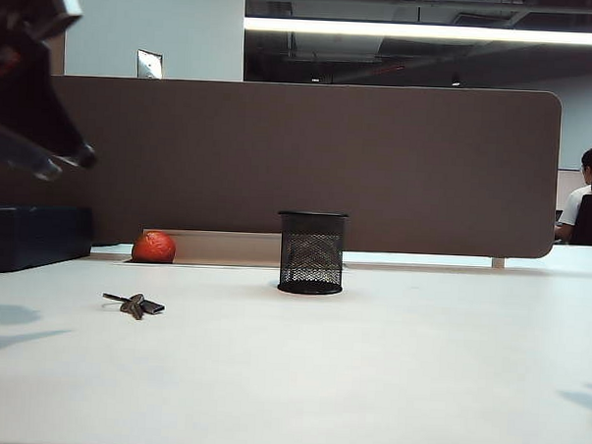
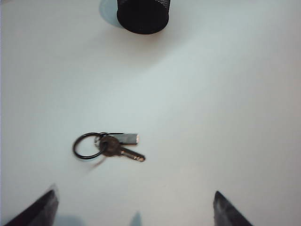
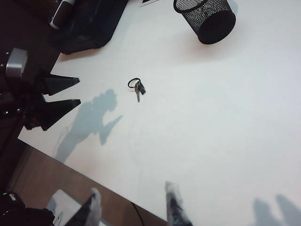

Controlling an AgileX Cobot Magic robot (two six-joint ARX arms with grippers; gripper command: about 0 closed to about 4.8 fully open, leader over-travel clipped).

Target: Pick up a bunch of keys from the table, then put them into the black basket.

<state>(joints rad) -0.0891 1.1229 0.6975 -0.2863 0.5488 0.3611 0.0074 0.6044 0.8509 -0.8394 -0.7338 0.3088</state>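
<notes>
White and mostly bare, the desk [image 1: 387, 383] ran back to a brown partition panel [image 1: 308, 164]. The bunch of keys [image 2: 107, 146] lay flat toward the desk's left side, short of the back edge and well apart from the black basket [image 1: 311, 252], which stood upright near the middle of the back edge, mouth up to take a drop. The left gripper [image 2: 134, 207] hung above the keys, fingers spread wide and empty, apparently lined up for a grasp from above. The right gripper [image 3: 131, 207] waited over the near edge, fingers only partly open and empty, seemingly out of the way. An orange-red ball [image 1: 153, 246] and a dark box [image 1: 35, 236] sat at the back left.
</notes>
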